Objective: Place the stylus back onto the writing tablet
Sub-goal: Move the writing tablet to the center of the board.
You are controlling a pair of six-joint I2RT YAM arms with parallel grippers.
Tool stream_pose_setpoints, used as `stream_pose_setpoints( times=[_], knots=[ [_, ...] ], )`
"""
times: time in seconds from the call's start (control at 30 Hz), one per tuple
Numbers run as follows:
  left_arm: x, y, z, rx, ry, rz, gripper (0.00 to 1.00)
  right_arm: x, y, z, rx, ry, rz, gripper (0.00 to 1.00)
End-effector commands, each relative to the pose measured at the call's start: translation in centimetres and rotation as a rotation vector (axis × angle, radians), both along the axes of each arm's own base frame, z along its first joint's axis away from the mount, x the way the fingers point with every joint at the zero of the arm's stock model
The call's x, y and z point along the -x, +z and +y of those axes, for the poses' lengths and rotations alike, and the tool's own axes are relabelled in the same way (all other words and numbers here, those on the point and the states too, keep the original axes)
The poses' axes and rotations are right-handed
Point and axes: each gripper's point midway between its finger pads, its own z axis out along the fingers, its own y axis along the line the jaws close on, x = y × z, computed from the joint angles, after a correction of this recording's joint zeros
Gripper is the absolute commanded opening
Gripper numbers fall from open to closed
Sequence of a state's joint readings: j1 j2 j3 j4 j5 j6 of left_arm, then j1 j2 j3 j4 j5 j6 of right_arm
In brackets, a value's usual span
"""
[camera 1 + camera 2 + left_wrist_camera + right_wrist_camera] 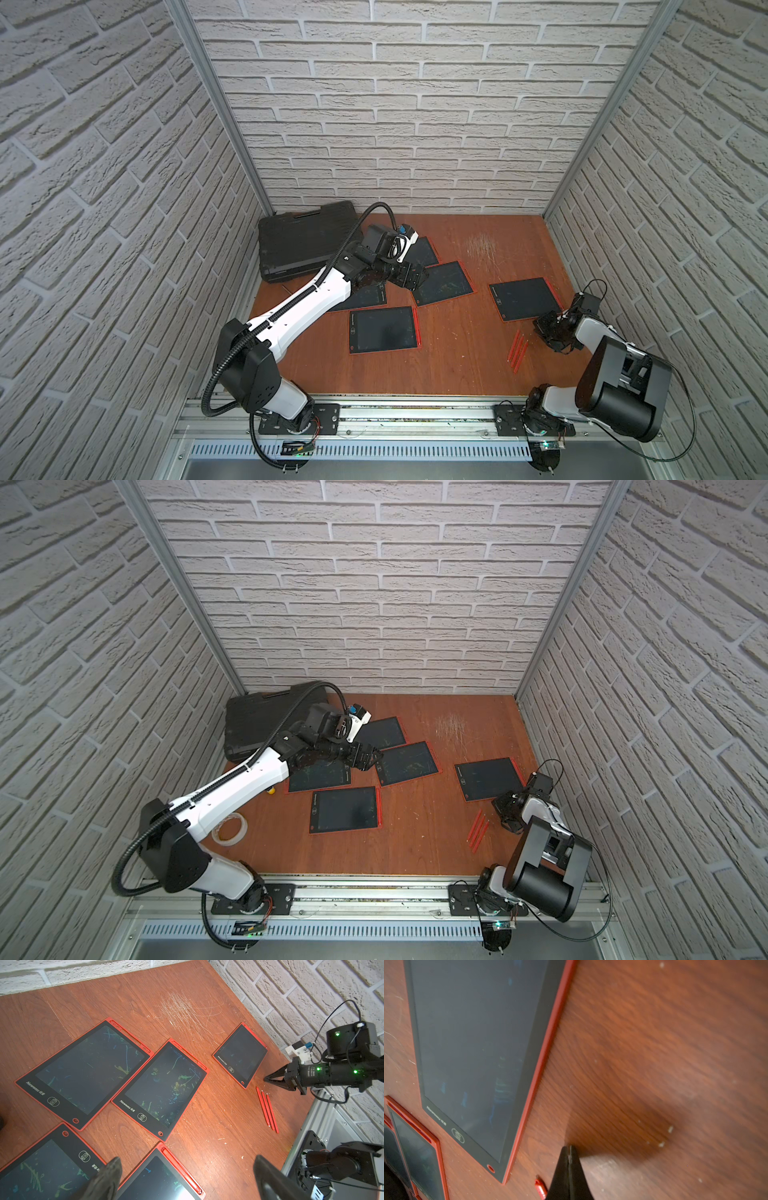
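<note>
Five tablets, three loose styluses; right hand clenched, seemingly empty; left hand spread.

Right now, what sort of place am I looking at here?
Probably a robot test cell, not a real room: brick-pattern wall panels in metal framing box in a wooden table, the left arm and right arm are bolted to a front rail, and five matching writing tablets lie near three loose styluses.

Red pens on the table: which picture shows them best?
The left wrist view. There the three red pens lie side by side, clear enough to count. Both top views show them too, only small. The right wrist view catches just one pen's end beside the shut right claw.
</note>
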State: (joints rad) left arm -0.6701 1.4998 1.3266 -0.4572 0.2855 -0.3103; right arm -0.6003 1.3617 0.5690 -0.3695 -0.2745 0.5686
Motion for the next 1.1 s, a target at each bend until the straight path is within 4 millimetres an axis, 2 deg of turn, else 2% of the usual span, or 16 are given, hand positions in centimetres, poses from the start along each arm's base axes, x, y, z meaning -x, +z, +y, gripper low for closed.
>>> stream_pose_setpoints(
  times=[0.0, 0.33, 0.53, 0.73, 1.07],
  knots=[
    [0.1, 0.4, -0.3, 0.014, -0.011, -0.008, 0.98, -1.0, 0.1, -1.0, 0.021, -0.010, -0.020, 0.03],
    [0.2, 1.1, -0.2, 0.033, -0.006, -0.019, 0.98, -2.6, -0.4, -1.0, -0.018, -0.010, -0.037, 0.03],
    [0.0, 0.4, -0.4, 0.028, -0.004, 0.000, 0.98, -4.1, -0.5, -0.8, -0.022, -0.006, -0.053, 0.03],
    [-0.2, 0.2, -0.1, 0.008, 0.008, -0.015, 0.98, -5.1, -0.6, -1.7, -0.003, 0.004, -0.034, 0.03],
    [-0.4, -0.2, 0.0, -0.006, 0.009, -0.010, 0.98, -7.1, -0.8, -2.0, -0.024, 0.003, -0.043, 0.03]
  ],
)
